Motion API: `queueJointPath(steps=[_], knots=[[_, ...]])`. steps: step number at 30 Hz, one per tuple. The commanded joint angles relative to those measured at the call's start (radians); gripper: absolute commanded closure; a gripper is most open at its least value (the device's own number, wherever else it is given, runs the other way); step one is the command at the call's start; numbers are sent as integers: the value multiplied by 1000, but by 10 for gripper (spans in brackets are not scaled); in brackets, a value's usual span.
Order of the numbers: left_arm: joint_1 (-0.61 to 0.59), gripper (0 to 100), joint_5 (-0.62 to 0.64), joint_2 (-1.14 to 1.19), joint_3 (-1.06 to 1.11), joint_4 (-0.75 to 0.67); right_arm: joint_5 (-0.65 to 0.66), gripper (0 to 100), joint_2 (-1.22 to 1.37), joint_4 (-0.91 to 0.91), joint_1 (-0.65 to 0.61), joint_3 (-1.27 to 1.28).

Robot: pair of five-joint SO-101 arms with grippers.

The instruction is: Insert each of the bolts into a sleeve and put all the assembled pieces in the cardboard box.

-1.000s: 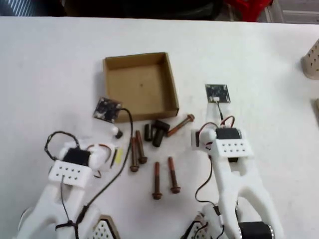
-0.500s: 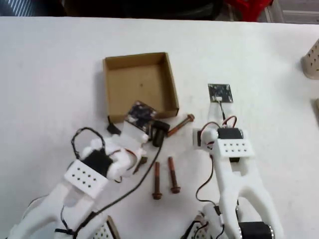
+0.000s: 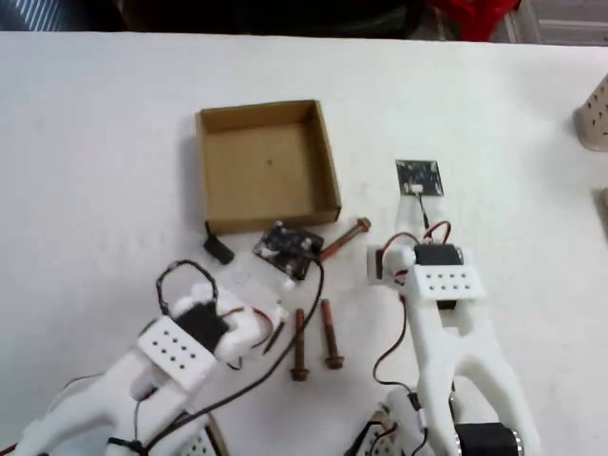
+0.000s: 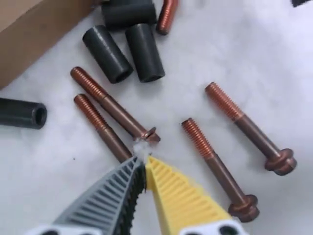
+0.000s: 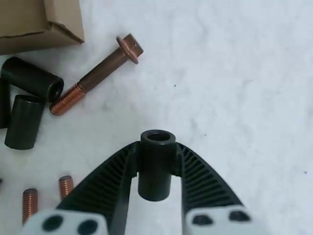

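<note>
Right tool [image 5: 156, 147] was closed on a black sleeve [image 5: 155, 169], gripping its sides and leaving the hole free. Left tool [image 4: 143, 157] had its jaws pressed together on nothing, with the tips just beside the head of one bolt [image 4: 113, 104], toward the near edge of the table. The cardboard box [image 3: 328, 161] stood further in and held no assembled piece. If these jaws do not open first, I think they could push the bolt and make it roll away.

Five copper bolts [image 4: 112, 105]; five black sleeves [image 4: 107, 54]; one cardboard box [image 3: 266, 171].
</note>
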Motion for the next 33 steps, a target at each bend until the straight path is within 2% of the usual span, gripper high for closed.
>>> queueJointPath(steps=[1, 7, 12, 18, 24, 26, 29, 33], knots=[[-48, 977, -15, 104, -51, -26, 11, 981, -33, -24, 10, -11], [-47, 977, -15, 352, -209, 49, 9, 981, -31, -38, 7, 0], [-41, 978, -20, 395, -232, 66, 8, 981, -31, -38, 8, 0], [-65, 978, -181, 395, -216, 87, 9, 981, -33, -38, 10, 0], [70, 978, -187, 380, -226, 89, 3, 981, -33, -38, 10, 0], [107, 978, -149, 341, -242, 89, 2, 981, -33, -38, 10, 0], [111, 978, -26, 259, -244, 80, 2, 981, -33, -38, 13, 0], [111, 977, 58, 222, -161, -15, 2, 981, -33, -38, 13, 0]])
